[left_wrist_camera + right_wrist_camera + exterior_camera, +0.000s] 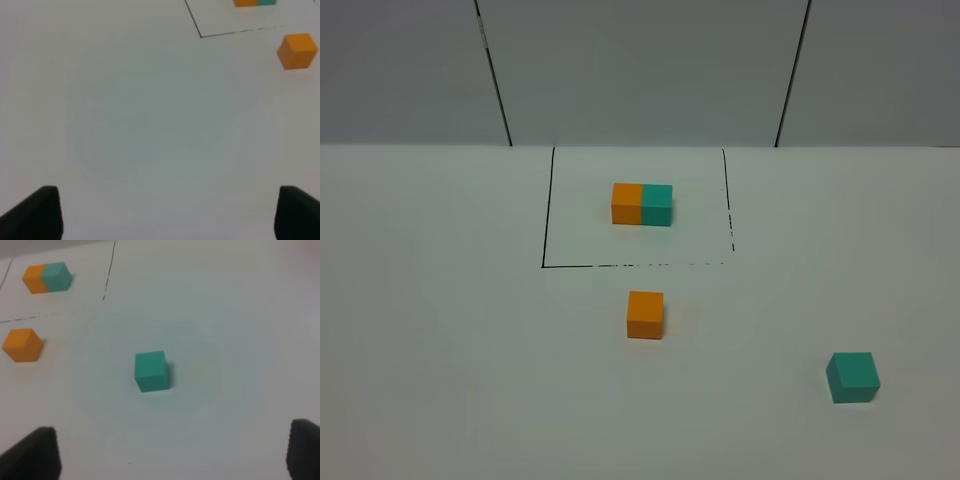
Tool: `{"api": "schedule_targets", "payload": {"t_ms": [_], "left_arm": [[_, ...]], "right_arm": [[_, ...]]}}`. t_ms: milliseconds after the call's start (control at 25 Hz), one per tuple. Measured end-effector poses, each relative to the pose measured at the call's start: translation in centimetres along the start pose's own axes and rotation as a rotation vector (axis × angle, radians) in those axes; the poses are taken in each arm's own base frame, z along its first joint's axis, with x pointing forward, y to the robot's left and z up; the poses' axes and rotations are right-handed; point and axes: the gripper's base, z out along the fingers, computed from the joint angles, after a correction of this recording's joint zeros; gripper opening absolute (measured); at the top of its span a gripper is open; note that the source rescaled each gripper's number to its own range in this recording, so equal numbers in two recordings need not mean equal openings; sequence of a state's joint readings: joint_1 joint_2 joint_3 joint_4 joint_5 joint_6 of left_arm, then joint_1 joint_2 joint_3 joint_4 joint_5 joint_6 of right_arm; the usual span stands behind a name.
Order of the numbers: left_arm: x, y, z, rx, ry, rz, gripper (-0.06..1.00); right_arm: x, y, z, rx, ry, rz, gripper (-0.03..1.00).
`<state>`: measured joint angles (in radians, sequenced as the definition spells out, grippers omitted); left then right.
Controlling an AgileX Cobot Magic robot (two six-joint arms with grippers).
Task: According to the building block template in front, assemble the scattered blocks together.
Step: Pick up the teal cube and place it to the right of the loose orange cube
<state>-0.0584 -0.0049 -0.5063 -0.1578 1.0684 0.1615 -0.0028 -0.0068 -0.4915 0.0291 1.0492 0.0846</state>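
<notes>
The table point(440, 350) is plain white, with a thin black outline point(548, 210) that breaks into dashes near its near right corner. The building block template point(642, 204) is orange left, teal-green right. One loose orange cube point(645, 315), one teal-green cube point(853, 377). The left claw point(167, 215) and right claw point(172, 455) are black.

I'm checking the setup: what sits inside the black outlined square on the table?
Only the template, orange half left, teal half right, joined. The loose orange cube and teal cube lie outside the outline, nearer the camera. The template hides only the patch of table beneath it.
</notes>
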Motion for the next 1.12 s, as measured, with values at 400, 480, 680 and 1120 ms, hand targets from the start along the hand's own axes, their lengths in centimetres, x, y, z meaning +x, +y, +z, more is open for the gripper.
{"api": "schedule_targets", "payload": {"t_ms": [400, 480, 680, 1120], "left_arm": [[-0.02, -0.11, 0.0, 0.013, -0.002, 0.006, 0.67], [-0.02, -0.11, 0.0, 0.013, -0.002, 0.006, 0.65], [-0.02, -0.12, 0.0, 0.014, -0.002, 0.005, 0.63], [-0.02, -0.13, 0.0, 0.015, -0.002, 0.005, 0.63]], "right_arm": [[0.0, 0.0, 0.0, 0.0, 0.0, 0.001, 0.8], [0.0, 0.0, 0.0, 0.0, 0.0, 0.001, 0.8], [0.0, 0.0, 0.0, 0.0, 0.0, 0.001, 0.8], [0.0, 0.0, 0.0, 0.0, 0.0, 0.0, 0.8]]}}
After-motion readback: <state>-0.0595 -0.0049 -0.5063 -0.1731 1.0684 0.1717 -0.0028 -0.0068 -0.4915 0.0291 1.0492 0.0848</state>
